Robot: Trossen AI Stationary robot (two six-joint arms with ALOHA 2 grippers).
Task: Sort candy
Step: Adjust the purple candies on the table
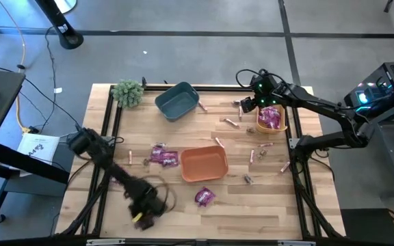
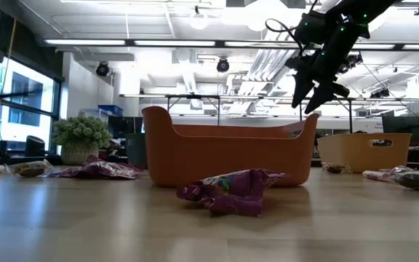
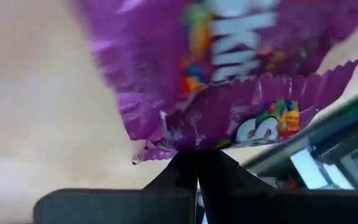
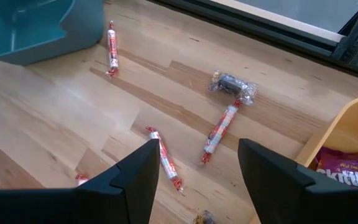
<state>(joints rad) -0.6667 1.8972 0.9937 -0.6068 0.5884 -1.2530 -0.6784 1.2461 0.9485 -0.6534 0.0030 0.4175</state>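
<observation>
My left gripper point(image 3: 196, 165) point(image 1: 143, 216) is near the table's near-left corner, shut on a shiny magenta-purple candy packet point(image 3: 229, 68) that fills its wrist view. My right gripper point(image 4: 197, 155) point(image 1: 250, 104) point(image 2: 317, 98) hangs open above the far right of the table, touching nothing. Below it lie slim pink stick candies point(image 4: 219, 130) point(image 4: 165, 160) and a small dark candy point(image 4: 232, 85). More purple packets lie flat on the table point(image 1: 163, 157) point(image 1: 205, 197) point(image 2: 231, 191), and some sit in the yellow bin point(image 1: 270, 117). My left gripper pinches the purple packet between its two shut fingers at a crimped, zigzag-cut end seam point(image 3: 194, 142). The rest of the packet stretches away past the fingertips. Whether it is clear of the table, I cannot tell.
An orange bin point(image 1: 204, 164) point(image 2: 224, 149) stands mid-table, a teal bin point(image 1: 176, 100) point(image 4: 36, 25) at the far middle, and a yellow bin point(image 1: 279, 126) point(image 4: 347, 124) at the far right. A green plant ball point(image 1: 128, 92) sits at the far left. Stick candies lie scattered right of the orange bin point(image 1: 253, 156).
</observation>
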